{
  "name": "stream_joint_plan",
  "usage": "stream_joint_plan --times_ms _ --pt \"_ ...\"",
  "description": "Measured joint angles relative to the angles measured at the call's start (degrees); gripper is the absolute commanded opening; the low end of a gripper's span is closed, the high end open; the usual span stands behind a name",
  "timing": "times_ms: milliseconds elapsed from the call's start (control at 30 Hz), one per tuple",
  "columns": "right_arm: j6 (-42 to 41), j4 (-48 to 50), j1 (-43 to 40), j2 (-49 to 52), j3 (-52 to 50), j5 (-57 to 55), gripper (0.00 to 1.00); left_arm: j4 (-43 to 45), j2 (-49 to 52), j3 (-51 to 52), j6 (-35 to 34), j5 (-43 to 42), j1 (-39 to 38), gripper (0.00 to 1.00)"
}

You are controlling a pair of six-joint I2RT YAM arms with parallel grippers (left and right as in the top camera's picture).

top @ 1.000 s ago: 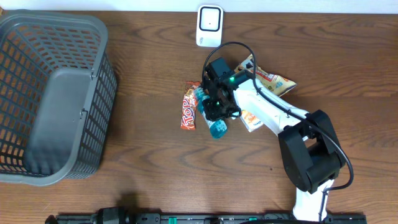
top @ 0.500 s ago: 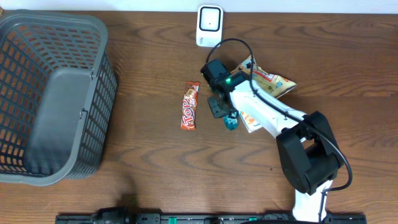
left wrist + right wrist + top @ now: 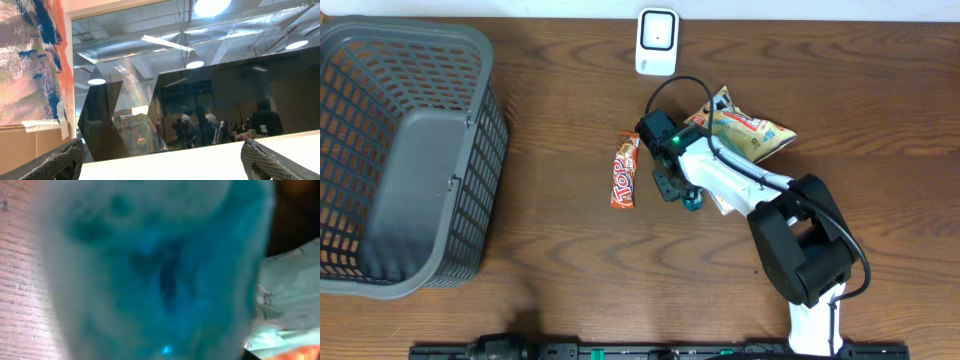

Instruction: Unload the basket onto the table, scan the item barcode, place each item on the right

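A teal item [image 3: 694, 201] lies on the wooden table just right of a red TOP candy bar [image 3: 625, 170]. My right gripper [image 3: 675, 188] hangs directly over it and covers most of it. In the right wrist view the teal item [image 3: 160, 270] fills the picture as a blur, hiding the fingers, so I cannot tell how the jaws stand. No barcode shows. The white scanner [image 3: 657, 40] stands at the table's far edge. My left gripper [image 3: 160, 162] is open, points up into the room and holds nothing. Its fingertips [image 3: 55, 162] show at the lower corners.
A large grey basket [image 3: 470, 130] fills the left side of the table. A yellow snack bag [image 3: 745, 130] lies behind the right arm, and a white packet [image 3: 722, 200] is partly under it. The right arm's base [image 3: 815, 250] is at the front right.
The right gripper has carried the teal item rightward, away from the candy bar, and down to the table. The wrist has turned somewhat.
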State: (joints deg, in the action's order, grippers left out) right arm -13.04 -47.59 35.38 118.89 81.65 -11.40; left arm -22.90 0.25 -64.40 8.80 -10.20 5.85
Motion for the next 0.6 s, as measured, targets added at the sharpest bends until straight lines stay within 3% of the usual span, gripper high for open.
stream_joint_plan --times_ms 233,500,600 --pt "-0.2 -1.0 0.0 0.2 1.2 1.9 0.63 0.0 0.0 0.0 0.0 0.0 0.0 0.99" --pt "0.0 -4.9 0.0 0.7 7.8 2.9 0.72 -0.3 0.0 0.0 0.0 0.0 0.0 0.99" --pt "0.0 -4.9 0.0 0.7 8.6 2.9 0.82 -0.3 0.0 0.0 0.0 0.0 0.0 0.99"
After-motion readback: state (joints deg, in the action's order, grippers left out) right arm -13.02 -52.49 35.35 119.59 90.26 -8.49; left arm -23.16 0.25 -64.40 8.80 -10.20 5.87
